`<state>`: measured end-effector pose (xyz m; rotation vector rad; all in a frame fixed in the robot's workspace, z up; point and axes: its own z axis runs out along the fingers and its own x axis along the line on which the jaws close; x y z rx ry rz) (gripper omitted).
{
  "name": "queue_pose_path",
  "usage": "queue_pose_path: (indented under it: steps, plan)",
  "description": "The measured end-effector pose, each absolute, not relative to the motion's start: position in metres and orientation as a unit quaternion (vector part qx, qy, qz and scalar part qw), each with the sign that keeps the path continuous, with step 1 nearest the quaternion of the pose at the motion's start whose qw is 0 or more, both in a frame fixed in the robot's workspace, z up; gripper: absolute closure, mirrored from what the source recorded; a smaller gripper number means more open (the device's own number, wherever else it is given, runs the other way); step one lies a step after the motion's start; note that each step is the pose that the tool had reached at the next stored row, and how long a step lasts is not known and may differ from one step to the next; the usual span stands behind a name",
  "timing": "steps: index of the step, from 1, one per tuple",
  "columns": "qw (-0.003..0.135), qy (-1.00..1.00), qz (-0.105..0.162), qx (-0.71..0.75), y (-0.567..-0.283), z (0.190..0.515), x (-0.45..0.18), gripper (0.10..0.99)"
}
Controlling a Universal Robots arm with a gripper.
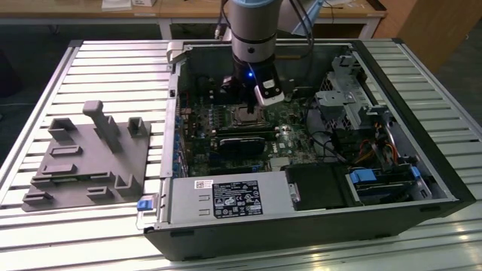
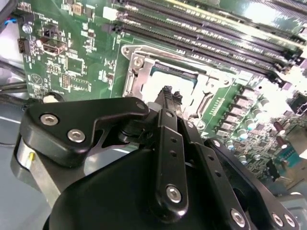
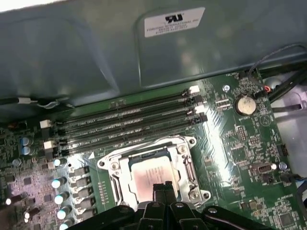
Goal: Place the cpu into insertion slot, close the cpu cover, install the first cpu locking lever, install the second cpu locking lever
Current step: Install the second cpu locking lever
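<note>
The jaws (image 3: pixel 162 188) are pressed together into one narrow black tip, pinching nothing, and that tip hangs just over the near edge of the cpu (image 3: pixel 152 176). In the exterior view the arm (image 1: pixel 254 34) comes straight down into the open computer case (image 1: pixel 316 226), its wrist upright and the gripper (image 1: pixel 246 110) pointing down at the socket.

The cpu lies flat in the insertion slot (image 3: pixel 125 165), pale metal top facing up. It is square, so it has no long axis; in the first wrist view its edges run parallel to the socket frame, which sits parallel to the memory slots (image 3: pixel 129 122). The cpu cover (image 2: pixel 146 72) frames the chip as a silvery plate with screws at its corners; whether it is fully latched I cannot tell.

In the exterior view, the black expansion card (image 1: pixel 242 141) lies at 6 o'clock of the socket, just beside it. The drive cage (image 1: pixel 342 93) stands at 3 o'clock, well apart, and the case wall closes in at 12 o'clock. In the first wrist view, capacitors (image 3: pixel 62 184) crowd one side of the frame, while open green motherboard (image 3: pixel 225 143) lies on the opposite side. A grey parts fixture (image 1: pixel 83 161) rests on the slatted table (image 1: pixel 113 62) at 9 o'clock of the case.
</note>
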<state>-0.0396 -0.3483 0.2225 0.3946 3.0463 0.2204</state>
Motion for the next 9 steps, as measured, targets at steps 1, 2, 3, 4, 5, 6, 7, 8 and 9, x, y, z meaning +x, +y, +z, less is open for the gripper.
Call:
queue_pose_path:
  steps: [1, 2, 3, 4, 5, 6, 7, 8, 9]
  plan:
    - [0.031, 0.989, 0.070, 0.128, -0.3470, 0.2224, -0.0394, 0.980]
    - [0.031, 0.989, 0.067, 0.128, -0.3457, 0.2223, -0.0392, 0.980]
    - [0.032, 0.989, 0.065, 0.128, -0.3447, 0.2222, -0.0391, 0.980]
    - [0.032, 0.989, 0.064, 0.128, -0.3438, 0.2222, -0.0390, 0.980]
    - [0.032, 0.989, 0.064, 0.128, -0.3431, 0.2222, -0.0389, 0.980]
    - [0.032, 0.989, 0.064, 0.128, -0.3429, 0.2222, -0.0389, 0.980]
    - [0.032, 0.989, 0.064, 0.128, -0.3429, 0.2222, -0.0389, 0.980]
    - [0.032, 0.989, 0.064, 0.128, -0.3426, 0.2222, -0.0389, 0.980]
    - [0.032, 0.989, 0.064, 0.128, -0.3424, 0.2222, -0.0389, 0.980]
